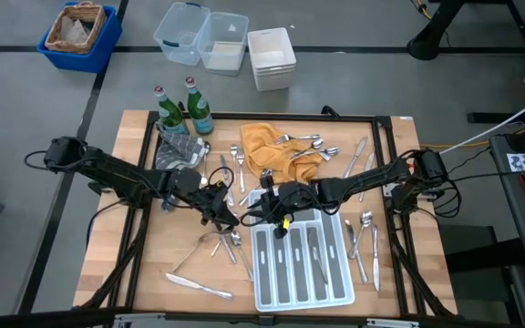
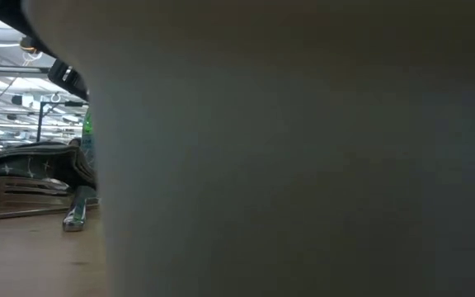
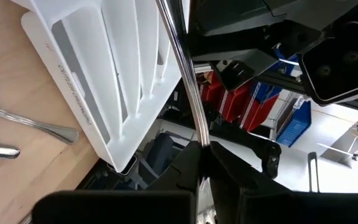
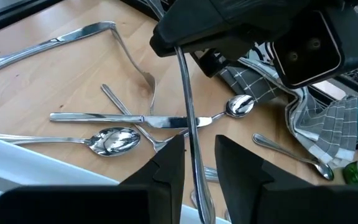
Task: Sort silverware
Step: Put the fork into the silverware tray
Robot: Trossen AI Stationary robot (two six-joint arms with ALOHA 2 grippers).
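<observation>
Both grippers meet above the table's middle, at the far left corner of the white tray (image 1: 261, 273). My left gripper (image 1: 235, 217) is shut on one slim shiny piece of silverware (image 3: 188, 74), which runs out from its fingertips toward my right gripper (image 1: 264, 208). My right gripper (image 4: 199, 163) is open, with one finger on either side of the same piece's shaft (image 4: 191, 118). I cannot tell whether the piece is a fork, spoon or knife. One piece lies in the tray's compartments (image 1: 310, 255). Loose pieces (image 4: 114, 140) lie on the wood below. My left gripper pinches the piece's shaft (image 3: 199, 138) between its two fingers, coming from the table's left. The piece sticks out ahead of the fingertips, along the fingers. It is lifted clear of the table. The right wrist view shows the held end (image 4: 179, 55) under the left gripper's body.
Loose silverware (image 1: 219, 241) lies left of the tray, near the front edge (image 1: 199, 287) and right of the tray (image 1: 363, 239). A yellow cloth (image 1: 264, 146) with spoons, a grey checked cloth (image 1: 176, 150) and two green bottles (image 1: 173, 111) stand at the back. A pale surface (image 2: 303, 148) blocks the low view.
</observation>
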